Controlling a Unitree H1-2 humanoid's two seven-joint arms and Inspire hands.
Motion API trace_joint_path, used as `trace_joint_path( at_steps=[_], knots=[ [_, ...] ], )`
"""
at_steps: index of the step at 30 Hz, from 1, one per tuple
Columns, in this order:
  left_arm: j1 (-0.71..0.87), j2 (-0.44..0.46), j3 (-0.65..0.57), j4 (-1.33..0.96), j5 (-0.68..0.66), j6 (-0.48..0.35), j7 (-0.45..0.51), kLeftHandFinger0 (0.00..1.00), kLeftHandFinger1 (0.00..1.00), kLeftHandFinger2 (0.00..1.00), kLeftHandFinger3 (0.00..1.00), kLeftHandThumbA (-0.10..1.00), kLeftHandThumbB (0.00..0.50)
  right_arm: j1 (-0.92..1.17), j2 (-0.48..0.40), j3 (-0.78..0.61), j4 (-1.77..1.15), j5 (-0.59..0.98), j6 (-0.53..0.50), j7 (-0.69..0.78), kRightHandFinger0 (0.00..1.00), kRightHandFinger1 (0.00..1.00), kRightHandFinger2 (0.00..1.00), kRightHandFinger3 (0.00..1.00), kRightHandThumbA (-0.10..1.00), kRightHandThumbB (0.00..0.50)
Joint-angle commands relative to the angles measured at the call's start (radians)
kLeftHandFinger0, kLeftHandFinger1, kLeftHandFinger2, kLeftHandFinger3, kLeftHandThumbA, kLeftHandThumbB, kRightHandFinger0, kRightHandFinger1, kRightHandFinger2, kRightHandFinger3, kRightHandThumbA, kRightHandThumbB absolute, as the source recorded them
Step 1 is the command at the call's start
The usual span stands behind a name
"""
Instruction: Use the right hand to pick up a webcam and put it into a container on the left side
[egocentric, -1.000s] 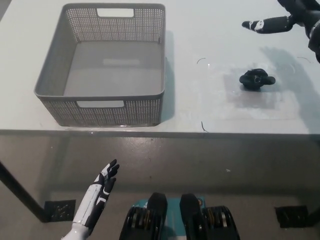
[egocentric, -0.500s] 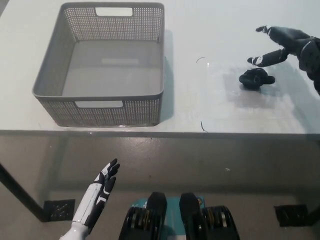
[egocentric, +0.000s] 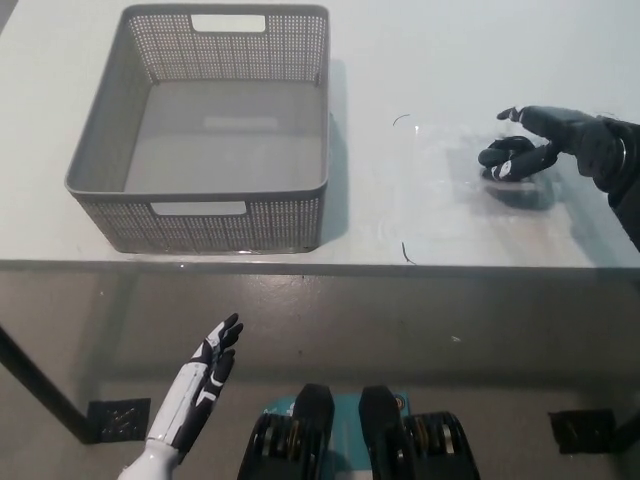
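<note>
White counter, matte, front edge running straight across the view. Grey perforated basket stood on its left part, upright, with handle slots in the near and far walls, nothing inside. Small black webcam lay on the right part, well apart from the basket, on a faintly glossy clear sheet flat on the surface. Thin dark curved marks showed at the sheet's left corners.

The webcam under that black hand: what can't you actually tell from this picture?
- Head view: the right hand covers part of the webcam; whether it grips it is unclear.
- Webcam's shape and lens: too small and dark.
- Right arm: cut off by the right edge.
</note>
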Motion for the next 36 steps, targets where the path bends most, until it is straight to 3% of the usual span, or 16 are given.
trace_joint_path(
  at_steps=[1, 8, 26, 27, 28, 29, 30, 31, 32, 33, 34, 35, 36],
  knots=[
    [-0.024, 0.02, -0.004, -0.001, 0.038, -0.076, 0.011, 1.0, 1.0, 1.0, 1.0, 1.0, 0.089, -0.05, -0.009, 0.001, -0.004, -0.025, -0.051, -0.033, 1.0, 1.0, 1.0, 1.0, 0.77, 0.5],
    [-0.026, 0.019, -0.002, 0.004, 0.053, -0.079, 0.014, 1.0, 1.0, 1.0, 1.0, 1.0, 0.107, -0.043, 0.007, 0.01, 0.053, -0.045, -0.073, -0.051, 1.0, 1.0, 1.0, 1.0, 0.77, 0.5],
    [-0.057, 0.019, 0.001, 0.0, 0.062, -0.075, 0.007, 1.0, 1.0, 1.0, 1.0, 1.0, 0.085, -0.026, 0.053, 0.021, 0.219, -0.05, -0.086, -0.106, 1.0, 1.0, 1.0, 1.0, 0.73, 0.5],
    [-0.056, 0.019, 0.001, -0.003, 0.059, -0.071, 0.005, 1.0, 1.0, 1.0, 1.0, 1.0, 0.081, -0.03, 0.057, 0.007, 0.228, -0.036, -0.077, -0.108, 1.0, 1.0, 1.0, 1.0, 0.61, 0.394],
    [-0.056, 0.019, 0.001, -0.003, 0.056, -0.072, 0.004, 1.0, 1.0, 1.0, 1.0, 1.0, 0.08, -0.029, 0.057, -0.001, 0.23, -0.028, -0.082, -0.118, 1.0, 1.0, 1.0, 1.0, 0.59, 0.396],
    [-0.066, 0.021, 0.003, 0.004, 0.057, -0.077, 0.005, 1.0, 1.0, 1.0, 1.0, 1.0, 0.078, -0.029, 0.056, -0.017, 0.23, -0.017, -0.098, -0.161, 0.9, 0.96, 0.98, 1.0, 0.49, 0.321],
    [-0.068, 0.021, 0.002, 0.006, 0.057, -0.078, 0.005, 1.0, 1.0, 1.0, 1.0, 1.0, 0.078, -0.026, 0.056, -0.027, 0.228, -0.009, -0.11, -0.183, 0.53, 0.68, 0.78, 0.76, 0.26, 0.273],
    [-0.069, 0.021, 0.002, 0.007, 0.057, -0.076, 0.004, 1.0, 1.0, 1.0, 1.0, 1.0, 0.08, -0.009, 0.051, -0.05, 0.217, 0.001, -0.154, -0.291, 0.2, 0.38, 0.5, 0.51, -0.03, 0.23],
    [-0.071, 0.021, 0.001, 0.008, 0.058, -0.075, 0.004, 1.0, 1.0, 1.0, 1.0, 1.0, 0.083, -0.007, 0.05, -0.052, 0.215, -0.005, -0.164, -0.316, 0.03, 0.3, 0.6, 0.55, -0.1, 0.193],
    [-0.074, 0.02, 0.001, 0.009, 0.059, -0.076, 0.005, 1.0, 1.0, 1.0, 1.0, 1.0, 0.084, -0.006, 0.048, -0.051, 0.214, -0.011, -0.171, -0.336, 0.03, 0.37, 0.68, 0.62, -0.1, 0.186],
    [-0.076, 0.019, 0.001, 0.012, 0.061, -0.078, 0.008, 1.0, 1.0, 1.0, 1.0, 1.0, 0.083, -0.002, 0.047, -0.065, 0.211, -0.004, -0.187, -0.379, 0.04, 0.48, 0.87, 0.8, -0.1, 0.131],
    [-0.076, 0.019, 0.002, 0.012, 0.063, -0.077, 0.009, 1.0, 1.0, 1.0, 1.0, 1.0, 0.084, -0.002, 0.047, -0.08, 0.211, 0.008, -0.198, -0.389, 0.07, 0.59, 0.93, 0.95, -0.1, 0.122],
    [-0.075, 0.02, 0.002, 0.01, 0.066, -0.073, 0.01, 1.0, 1.0, 1.0, 1.0, 1.0, 0.084, -0.001, 0.048, -0.089, 0.21, 0.014, -0.21, -0.401, 0.1, 0.63, 0.95, 1.0, -0.1, 0.117]
  ],
)
